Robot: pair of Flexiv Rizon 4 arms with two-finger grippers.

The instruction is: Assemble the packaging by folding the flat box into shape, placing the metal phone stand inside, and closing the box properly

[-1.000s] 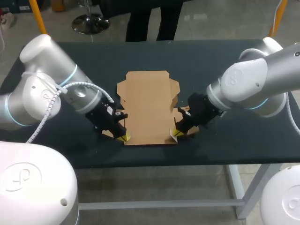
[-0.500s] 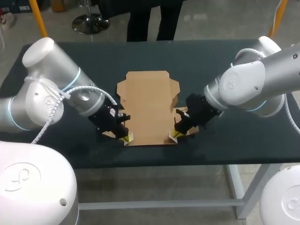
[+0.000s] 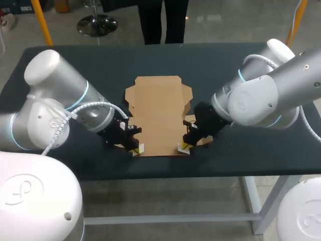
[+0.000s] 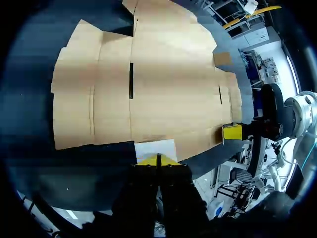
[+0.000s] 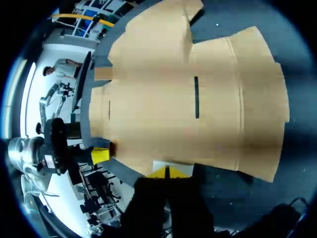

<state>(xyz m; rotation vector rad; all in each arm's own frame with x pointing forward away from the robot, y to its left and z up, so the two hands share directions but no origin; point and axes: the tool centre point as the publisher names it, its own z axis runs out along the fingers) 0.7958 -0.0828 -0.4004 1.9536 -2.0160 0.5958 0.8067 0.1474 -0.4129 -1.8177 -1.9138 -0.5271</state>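
Dark table (image 3: pixel 235 60), flat box (image 3: pixel 158 110) runs near-to-far; my left gripper (image 3: pixel 134 150) and right gripper (image 3: pixel 184 147), both closed on thin flaps, sit at its near corners.

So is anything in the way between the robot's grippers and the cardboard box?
No, nothing visible is. The left gripper and the right gripper sit right at the flat box's near corners, one at each, with only bare cardboard ahead of them.
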